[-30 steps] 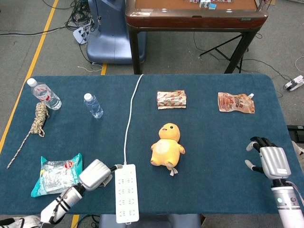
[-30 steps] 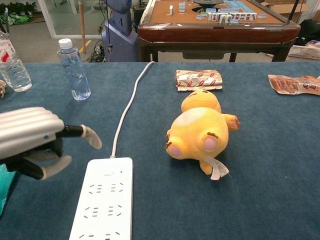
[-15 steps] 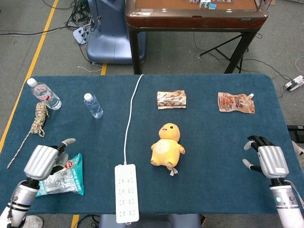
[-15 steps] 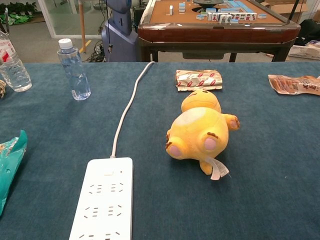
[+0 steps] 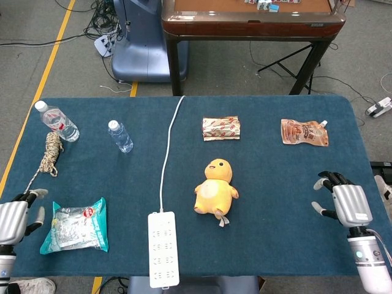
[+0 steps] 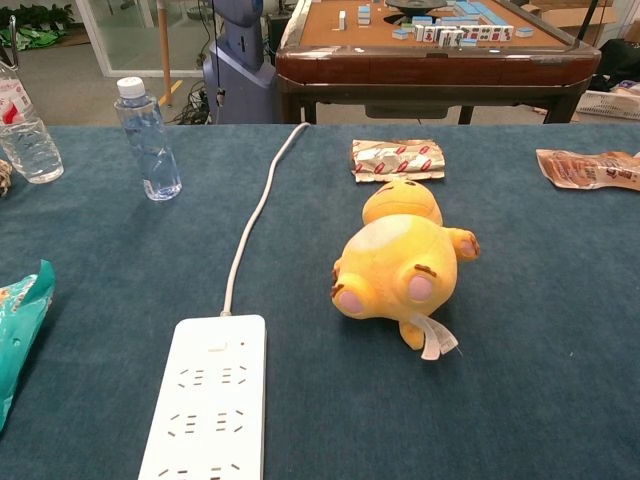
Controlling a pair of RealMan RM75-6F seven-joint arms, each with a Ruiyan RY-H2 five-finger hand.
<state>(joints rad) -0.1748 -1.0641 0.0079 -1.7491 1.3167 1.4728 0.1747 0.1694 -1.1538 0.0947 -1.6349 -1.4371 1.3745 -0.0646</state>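
Left hand (image 5: 12,222) hovering at near-left table edge, fingers apart, holding nothing; teal snack bag (image 5: 75,226) lying just beside it, untouched. Right hand (image 5: 343,202) idling near-right, fingers spread, empty. Judged step: pre-reach. Next move calls for closing sideways onto bag's crinkly edge.

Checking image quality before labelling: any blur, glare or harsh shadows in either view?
Head view: even, soft light, everything sharp, only a faint shadow under the plush duck. Chest view: the duck and power strip are crisp, with mild glare on the glossy brown table's edge behind.
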